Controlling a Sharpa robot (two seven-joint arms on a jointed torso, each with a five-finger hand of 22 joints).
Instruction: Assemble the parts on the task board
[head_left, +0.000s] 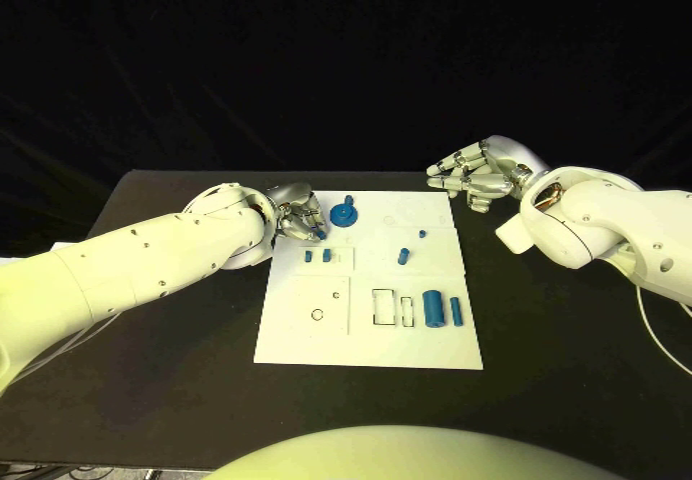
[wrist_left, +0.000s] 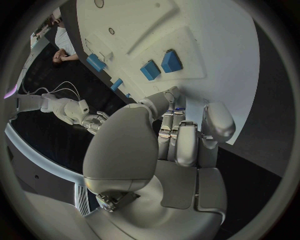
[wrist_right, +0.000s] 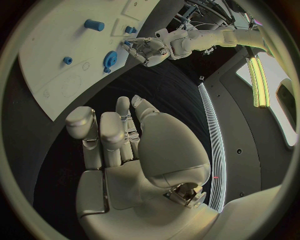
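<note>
**Head view: hands at the board's far corners**

Board (head_left: 303, 335) lay mid-table, small blue parts (head_left: 443, 310) scattered across it, a blue gear (head_left: 343, 213) near its far edge. Left hand (head_left: 296, 215) hovered just beside the gear, fingers curled, a small blue part held. Right hand (head_left: 473, 172) hung off the far right corner, fingers bent, empty.

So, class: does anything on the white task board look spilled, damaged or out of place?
Nothing stands out. The task board lies flat and square on the black table, and the blue parts sit neatly on it. The left hand holds a small blue part; the right holds nothing.
</note>
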